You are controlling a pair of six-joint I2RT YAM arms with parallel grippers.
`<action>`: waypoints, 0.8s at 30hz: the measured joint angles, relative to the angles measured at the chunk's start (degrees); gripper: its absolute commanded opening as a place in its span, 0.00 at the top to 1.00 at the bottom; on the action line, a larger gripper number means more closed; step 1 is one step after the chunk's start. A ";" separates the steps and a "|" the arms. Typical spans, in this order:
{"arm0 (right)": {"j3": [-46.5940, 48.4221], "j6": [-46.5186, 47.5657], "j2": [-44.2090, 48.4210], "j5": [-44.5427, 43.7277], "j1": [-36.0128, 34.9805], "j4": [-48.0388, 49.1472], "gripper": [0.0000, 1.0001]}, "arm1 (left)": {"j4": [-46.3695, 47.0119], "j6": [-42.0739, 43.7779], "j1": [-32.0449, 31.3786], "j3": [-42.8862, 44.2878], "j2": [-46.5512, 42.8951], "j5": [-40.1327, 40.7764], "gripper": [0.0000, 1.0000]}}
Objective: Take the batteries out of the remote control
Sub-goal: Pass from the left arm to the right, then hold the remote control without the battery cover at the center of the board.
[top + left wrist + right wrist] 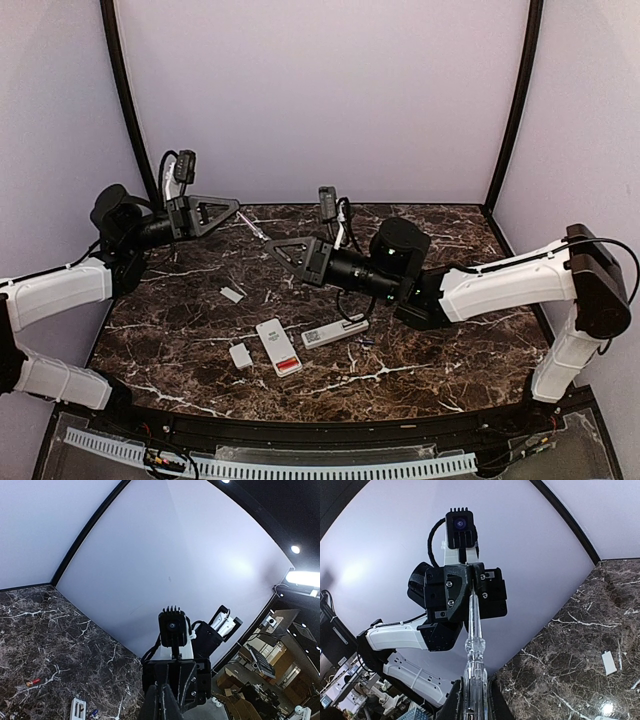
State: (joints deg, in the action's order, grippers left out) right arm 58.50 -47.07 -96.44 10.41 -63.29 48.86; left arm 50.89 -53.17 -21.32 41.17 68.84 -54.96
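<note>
A white remote (pixel 277 344) lies face down at the front middle, with a red battery (pixel 288 366) showing in its open end. A slimmer white remote (pixel 335 331) lies to its right, also in the left wrist view (pixel 78 709). A small dark cell (pixel 364 343) lies by its end. A loose red battery (pixel 33 682) lies on the marble. My right gripper (pixel 273 243) is shut on a clear-handled screwdriver (pixel 475 655), held in the air and pointing at the left gripper (pixel 237 208). The left gripper's jaws are together, above the table near the screwdriver's tip (pixel 245 225).
Two small flat white covers lie on the dark marble table (pixel 450 365): one (pixel 240 355) beside the first remote, one (pixel 232 294) further back left, also in the right wrist view (pixel 609 662). Grey walls close the back and sides.
</note>
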 measured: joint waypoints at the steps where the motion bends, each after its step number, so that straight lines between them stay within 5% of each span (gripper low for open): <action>1: 0.00 0.09 0.02 0.02 -0.04 0.02 0.98 | -0.02 0.00 0.00 0.00 -0.11 0.00 1.00; 4: -0.02 0.44 0.26 -0.17 -0.09 -0.13 1.00 | -0.15 0.13 0.00 0.00 -0.22 -0.02 0.84; 7: -0.28 0.83 1.29 -1.62 -0.15 -1.79 1.00 | -0.87 1.90 0.00 0.00 -0.31 0.11 0.56; 11: -0.66 2.01 4.76 -5.64 -0.15 -7.08 1.00 | -4.26 4.57 0.00 0.07 -0.90 0.57 0.39; 24: 2.60 4.68 14.75 -13.05 3.74 -40.79 1.00 | -27.02 19.15 -2.08 4.04 -4.57 12.68 0.34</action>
State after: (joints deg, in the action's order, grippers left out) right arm 61.10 -42.39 -81.69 -2.63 -59.55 8.08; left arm 23.88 -34.02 -23.40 45.21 64.27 -42.28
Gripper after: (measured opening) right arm 0.120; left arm 0.665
